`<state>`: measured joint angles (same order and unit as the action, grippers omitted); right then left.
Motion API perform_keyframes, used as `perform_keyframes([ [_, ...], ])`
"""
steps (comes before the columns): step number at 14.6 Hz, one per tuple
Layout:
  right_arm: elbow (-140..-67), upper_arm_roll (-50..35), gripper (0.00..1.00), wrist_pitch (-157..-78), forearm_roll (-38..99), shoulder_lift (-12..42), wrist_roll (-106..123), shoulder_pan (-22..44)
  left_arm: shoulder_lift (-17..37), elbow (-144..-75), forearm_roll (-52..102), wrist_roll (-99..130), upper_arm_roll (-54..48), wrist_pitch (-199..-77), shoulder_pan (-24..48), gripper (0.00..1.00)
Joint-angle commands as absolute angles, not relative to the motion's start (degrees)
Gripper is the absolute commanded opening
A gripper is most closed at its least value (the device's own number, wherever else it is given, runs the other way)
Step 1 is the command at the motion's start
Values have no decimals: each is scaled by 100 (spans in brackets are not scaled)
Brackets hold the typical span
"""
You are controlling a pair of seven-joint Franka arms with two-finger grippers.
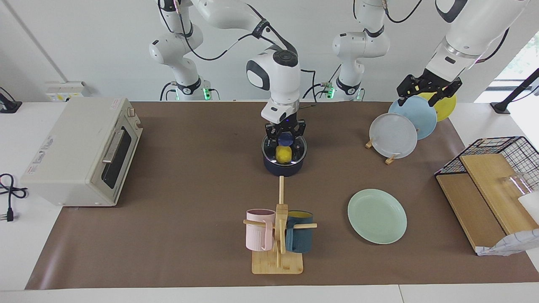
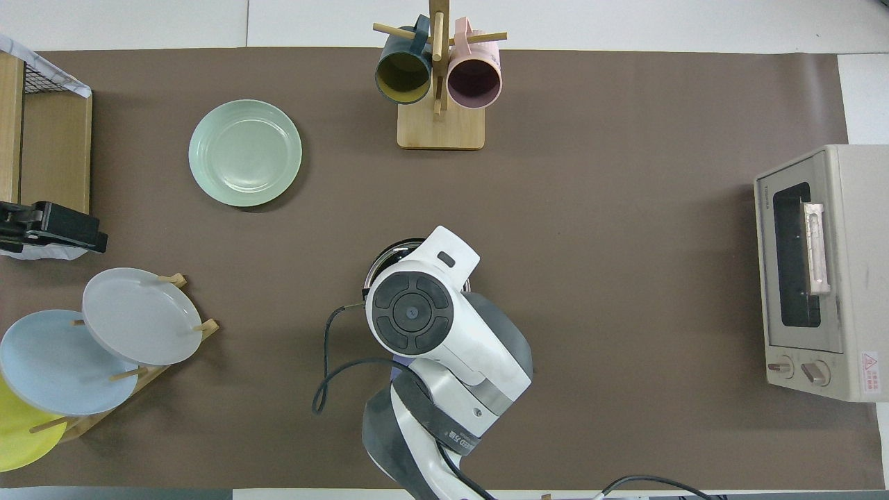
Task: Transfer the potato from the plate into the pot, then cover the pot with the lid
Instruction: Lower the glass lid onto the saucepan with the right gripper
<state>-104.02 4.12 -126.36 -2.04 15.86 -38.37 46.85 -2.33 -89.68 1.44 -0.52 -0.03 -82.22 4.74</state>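
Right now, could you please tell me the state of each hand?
Left hand: open, holding nothing, up over the upright plates.
Right hand: closed on the lid by its knob, at the pot.

1. The boxy cream-white metal toaster oven (image 2: 819,271) bears a small brand word along its front frame, too small to read.
2. A red triangular warning sticker (image 2: 869,364) sits by its knobs, its text illegible.

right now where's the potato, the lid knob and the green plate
potato (image 1: 284,155), facing view, on its yellow top, inside the pot under the glass
lid knob (image 1: 285,138), facing view, on the blue knob between the right claw's fingers
green plate (image 2: 245,153), overhead view, on its bare middle
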Motion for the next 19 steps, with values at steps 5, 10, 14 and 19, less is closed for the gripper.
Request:
perform_keyframes([
  [5, -10538, 369, 0, -12779, -545, 1626, -3735, 4632, -360, -9053, 70, -18, -53, -8156, 431, 100],
  [10, -10538, 360, 0, -13025, -475, 1652, -3814, 4588, -369, -9062, 70, 8, -62, -8165, 422, 100],
  [14, -10547, 360, 0, -13060, -457, 1652, -3823, 4588, -369, -9062, 70, 9, -62, -8183, 422, 100],
  [19, -10556, 360, 100, -13034, -448, 1652, -3727, 4474, -369, -9062, 70, 9, -53, -8218, 422, 100],
])
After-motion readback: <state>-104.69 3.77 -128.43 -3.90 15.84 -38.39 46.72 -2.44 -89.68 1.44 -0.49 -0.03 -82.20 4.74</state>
